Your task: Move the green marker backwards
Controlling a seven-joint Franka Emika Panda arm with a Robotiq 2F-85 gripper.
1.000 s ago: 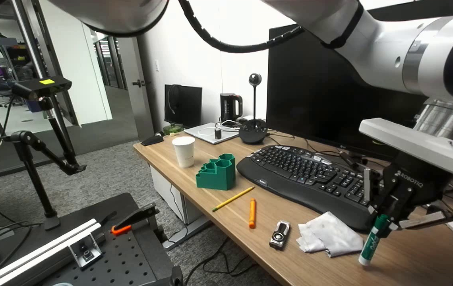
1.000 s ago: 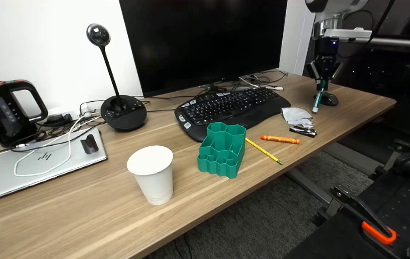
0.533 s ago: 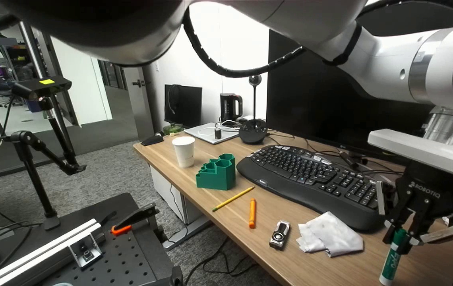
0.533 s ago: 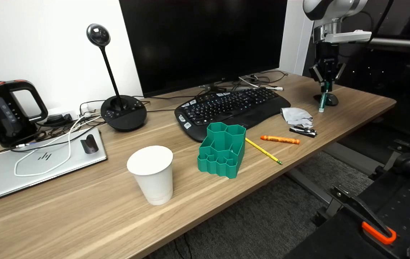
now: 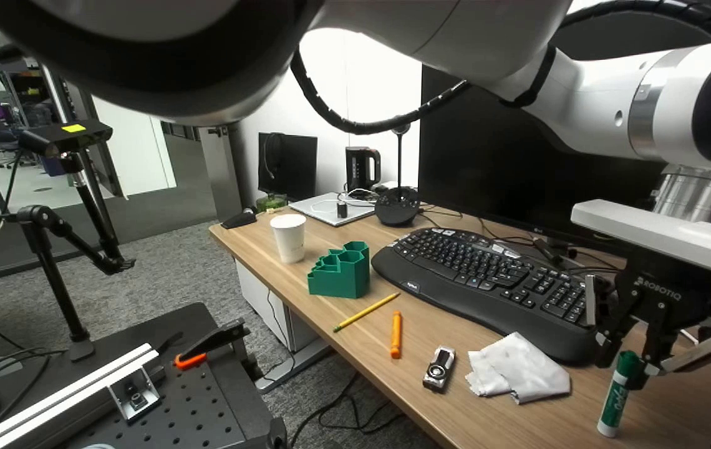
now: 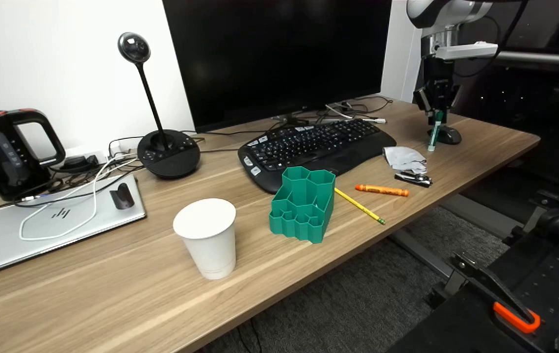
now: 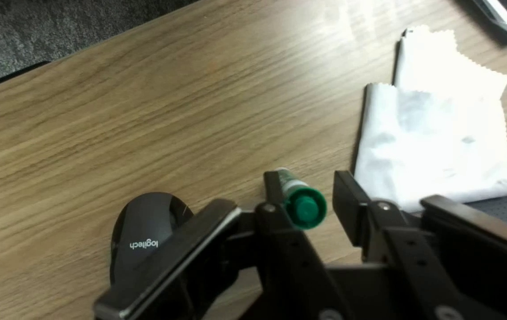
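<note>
The green marker (image 5: 613,405) has a green cap, a green-and-white barrel and a white lower end. It stands nearly upright and slightly tilted, cap up, and also shows in an exterior view (image 6: 435,135). Its lower end touches the desk. My gripper (image 5: 633,368) points down around the cap. In the wrist view the cap (image 7: 305,208) lies between the fingers of my gripper (image 7: 309,193), close to the left finger. A clear gap shows between the cap and the right finger, so the gripper is partly open.
A white cloth (image 7: 431,146) lies beside the marker; a black mouse (image 7: 146,240) is on the other side. The keyboard (image 5: 486,274) and monitor (image 6: 279,54) are behind. A black-and-silver object (image 5: 440,369), orange crayon (image 5: 396,337), pencil (image 5: 366,312), green holder (image 5: 340,277) and cup (image 5: 289,240) stretch further along.
Over the last second my gripper and the green marker moved together along the desk, away from the cloth. In the last half second both came slightly back toward the cloth.
</note>
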